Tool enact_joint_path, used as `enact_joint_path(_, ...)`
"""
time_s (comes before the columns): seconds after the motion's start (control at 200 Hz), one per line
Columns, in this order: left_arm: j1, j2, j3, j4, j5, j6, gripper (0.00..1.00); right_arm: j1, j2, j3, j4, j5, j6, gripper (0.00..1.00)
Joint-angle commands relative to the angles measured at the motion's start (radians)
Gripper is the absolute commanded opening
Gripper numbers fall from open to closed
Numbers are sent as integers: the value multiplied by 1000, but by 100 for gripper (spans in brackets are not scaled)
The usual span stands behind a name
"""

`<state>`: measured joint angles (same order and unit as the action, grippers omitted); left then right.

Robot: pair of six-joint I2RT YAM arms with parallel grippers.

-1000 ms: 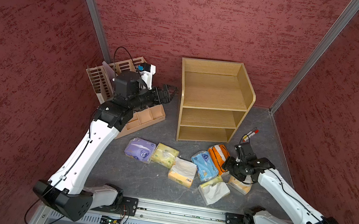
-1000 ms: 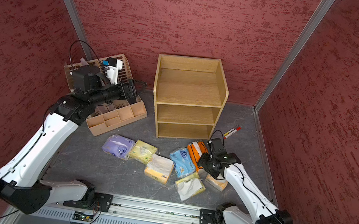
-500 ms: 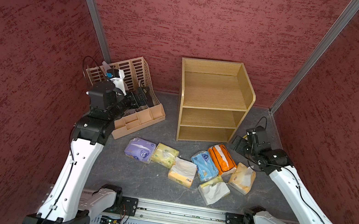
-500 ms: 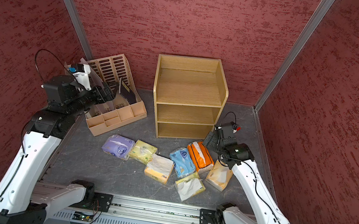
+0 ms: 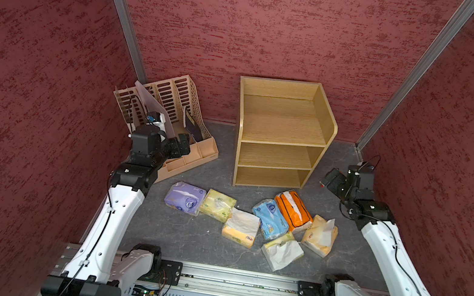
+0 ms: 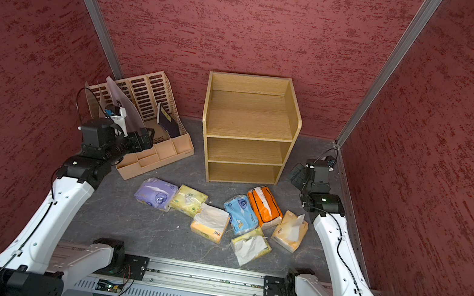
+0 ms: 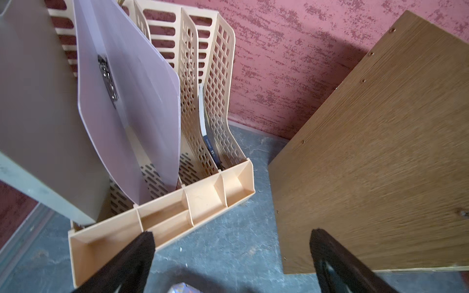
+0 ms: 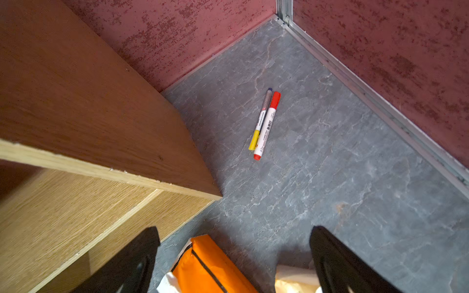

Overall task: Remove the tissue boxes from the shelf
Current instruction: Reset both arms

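The light-oak shelf (image 5: 282,136) (image 6: 247,131) stands at the back with all three tiers bare. Several tissue boxes lie on the grey floor before it: purple (image 5: 185,197), yellow-green (image 5: 217,204), orange-yellow (image 5: 241,227), blue (image 5: 270,219), bright orange (image 5: 293,209) (image 8: 205,266), cream (image 5: 319,236) and one trailing white tissue (image 5: 282,251). My left gripper (image 5: 181,147) (image 7: 232,234) hangs open over the front of the organizer. My right gripper (image 5: 332,180) (image 8: 234,230) is open and empty, raised beside the shelf's right side above the orange and cream packs.
A beige slotted file organizer (image 5: 165,131) (image 7: 193,197) holding folders stands at the back left, close under my left wrist. Two markers (image 8: 265,124) lie on the floor in the back right corner. Red walls close in three sides; a metal rail (image 5: 241,283) runs along the front.
My right gripper opened, left the orange pack on the floor and rose back toward the right corner. My left arm drew back from the shelf toward the organizer.
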<state>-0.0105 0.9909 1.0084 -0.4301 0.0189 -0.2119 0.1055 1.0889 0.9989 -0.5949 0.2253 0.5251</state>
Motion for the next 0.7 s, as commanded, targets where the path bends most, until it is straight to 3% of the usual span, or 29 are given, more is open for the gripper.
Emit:
enact_joint_path(0.0, 24, -72, -110, 197, -33, 125, 100, -26, 42, 31, 86, 44, -115, 98)
enact_joint_path(0.215, 166, -118, -326, 427, 119, 57, 100, -43, 24, -123, 338, 129, -247, 98)
enact_joint_path(0.311, 195, -145, -439, 560, 126, 54, 100, -48, -2, -202, 467, 140, -300, 98)
enact_joint_path(0.416, 204, -136, -506, 625, 88, 51, 100, -56, -12, -269, 553, 149, -331, 98)
enact_joint_path(0.511, 197, -119, -597, 814, 106, 39, 100, -61, -11, -322, 642, 146, -372, 98)
enact_joint_path(0.696, 161, 69, -646, 976, 55, 86, 100, -80, 4, -406, 833, 155, -442, 98)
